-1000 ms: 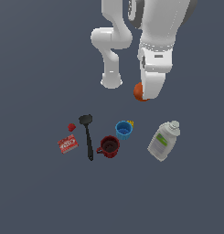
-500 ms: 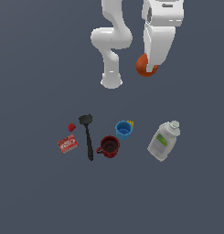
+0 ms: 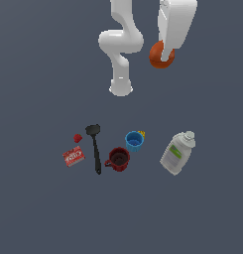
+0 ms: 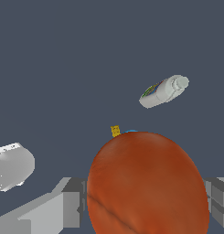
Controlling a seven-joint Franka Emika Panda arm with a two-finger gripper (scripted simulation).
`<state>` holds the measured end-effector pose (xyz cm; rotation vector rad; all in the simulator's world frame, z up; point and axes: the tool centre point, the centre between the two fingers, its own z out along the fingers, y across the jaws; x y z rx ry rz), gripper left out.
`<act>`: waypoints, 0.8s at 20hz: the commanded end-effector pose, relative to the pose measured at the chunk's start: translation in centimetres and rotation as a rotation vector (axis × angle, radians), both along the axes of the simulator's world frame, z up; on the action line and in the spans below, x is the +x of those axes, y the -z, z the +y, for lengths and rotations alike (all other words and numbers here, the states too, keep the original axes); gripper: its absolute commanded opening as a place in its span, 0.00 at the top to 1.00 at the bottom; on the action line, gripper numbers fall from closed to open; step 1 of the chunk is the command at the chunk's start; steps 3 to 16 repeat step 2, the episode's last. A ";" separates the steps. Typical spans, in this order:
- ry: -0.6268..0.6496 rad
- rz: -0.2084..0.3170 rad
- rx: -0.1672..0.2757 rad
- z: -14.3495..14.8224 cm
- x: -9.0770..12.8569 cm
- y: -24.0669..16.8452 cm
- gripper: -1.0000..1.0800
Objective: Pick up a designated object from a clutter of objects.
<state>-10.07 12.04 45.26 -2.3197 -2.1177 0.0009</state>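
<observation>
Claw (image 4: 145, 201): closed on the orange ball (image 3: 161, 54), one grey finger pad (image 4: 72, 203) pressed to each side of it, the ball filling the gap between them. Held clear of the floor, well apart from the clutter, which suggests the pick is done or nearly so. In the exterior view the white arm body covers part of the ball's right side; most of the ball still shows.

Orange ball: round, smooth, orange-red skin with a faint darker crease near one side, matte with soft shading. Rigid-looking; the side grip across its widest part appears chosen to stop it rolling out.

Items left below the claw, none touching it:
- White bottle (image 3: 177, 152): lying tilted on its side, pale plastic, ribbed cap, green-tinted label. Further than the blue cup from the point beneath the claw.
- Blue cup (image 3: 135, 141): upright, open mouth, small yellow object behind it. Nearer, just beside the mug.
- Dark red mug (image 3: 118, 159): upright, glossy, handle to the side away from the bottle.
- Black spatula (image 3: 95, 147): flat, slim handle, broad dark head, lying just beyond the mug.
- Strawberry (image 3: 78, 138): tiny, red, beside the spatula head.
- Red box (image 3: 73, 156): flat, small, white lettering, farthest from the claw.

Floor: plain dark grey, featureless.
</observation>
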 end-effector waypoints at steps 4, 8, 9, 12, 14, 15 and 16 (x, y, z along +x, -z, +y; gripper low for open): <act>0.000 -0.001 0.000 0.0 -0.1 -0.4 1.00; 0.000 -0.001 0.000 0.0 -0.1 -0.4 1.00; 0.000 -0.001 0.000 0.0 -0.1 -0.4 1.00; 0.000 -0.001 0.000 0.0 -0.1 -0.4 1.00; 0.000 -0.001 0.000 0.0 -0.1 -0.4 1.00; 0.000 -0.001 0.000 0.0 -0.1 -0.4 1.00; 0.000 -0.001 0.000 0.0 -0.1 -0.4 1.00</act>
